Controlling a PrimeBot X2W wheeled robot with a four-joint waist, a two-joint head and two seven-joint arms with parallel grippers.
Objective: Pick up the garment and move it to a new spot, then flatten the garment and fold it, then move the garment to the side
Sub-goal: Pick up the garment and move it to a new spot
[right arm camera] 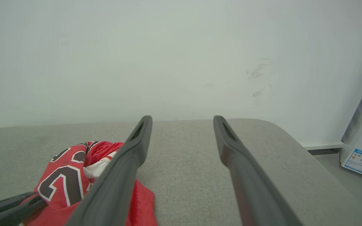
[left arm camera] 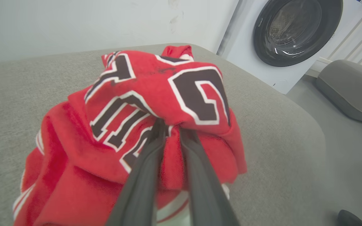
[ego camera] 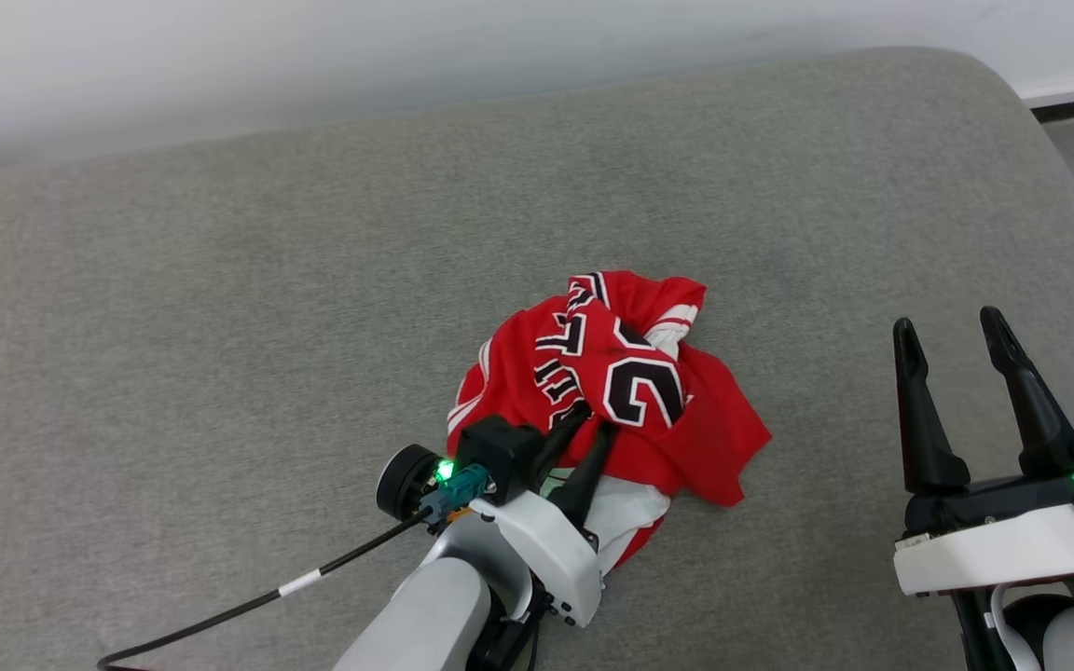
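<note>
On the pad, toward your near edge: the garment (ego camera: 612, 391) sits as a crumpled red heap on the grey pad (ego camera: 220, 326), roughly mid-width. Black, white-edged digits are bunched on top, and white cloth pokes out at the near side and at the top.
Lie of the cloth: nothing lies flat. The folds overlap, so you cannot tell where the collar, hem or sleeves run.
Left gripper: the left gripper (ego camera: 597, 419) reaches into the near side of the heap. Its fingers are narrow, with a ridge of red fabric caught between them just under the big digit. Read it as a pinch on the garment; you cannot tell how firm it is.
Why held so: a pinch on a raised fold high in the heap would let you lift the whole garment in one piece without scraping the tips on the pad.
Right gripper: the right gripper (ego camera: 947, 321) stands well apart to the right above bare pad, jaws spread wide and holding nothing. There it is out of the way and ready to take a second corner.
Around it: a pale wall (right arm camera: 168, 62) stands behind the pad, and a washing machine (left arm camera: 294, 31) sits past the pad's rounded end.
Step in hand: most likely the pick-and-move part. Flattening and folding are not yet done.
Watch for: a single bunched fold can slip out. Expect the shirt to hang as a clump, so you will need the right gripper to spread it.
</note>
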